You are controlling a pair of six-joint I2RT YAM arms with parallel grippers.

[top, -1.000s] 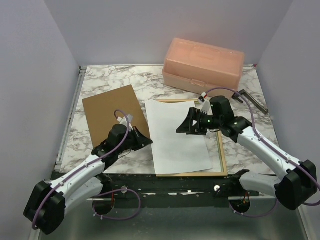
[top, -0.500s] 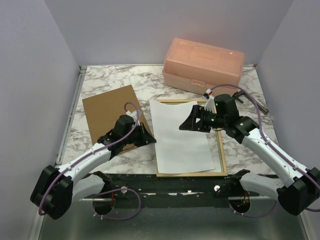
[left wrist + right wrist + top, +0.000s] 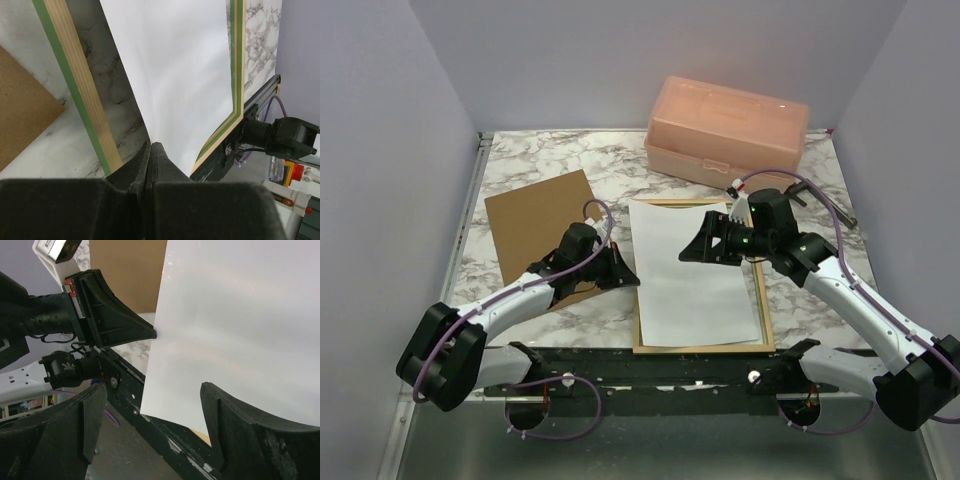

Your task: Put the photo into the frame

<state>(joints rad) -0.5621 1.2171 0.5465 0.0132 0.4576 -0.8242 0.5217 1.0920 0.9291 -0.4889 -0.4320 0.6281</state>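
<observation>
While nothing's really happening on the far left, the brown backing panel (image 3: 542, 232) just lies flat on the marble table (image 3: 520, 155). Next over, the left pincer (image 3: 631, 280) is clenched tight, with its tips right up against the left edge of the photo (image 3: 695, 285). It's actually nipping the paper, not only touching it. The photo is held plain white side up above the frame (image 3: 766, 305), which is lying pale-wood side up (you can see the green along its edges in the left wrist view). A strip of marble shows between the frame's left bar and the paper. The photo isn't sitting flat in there yet. Over its upper part the right pincer (image 3: 689, 252) hangs with its jaws spread wide, gripping nothing. Behind all that, towards the back right, is the peach plastic box (image 3: 725, 130), lid closed.
</observation>
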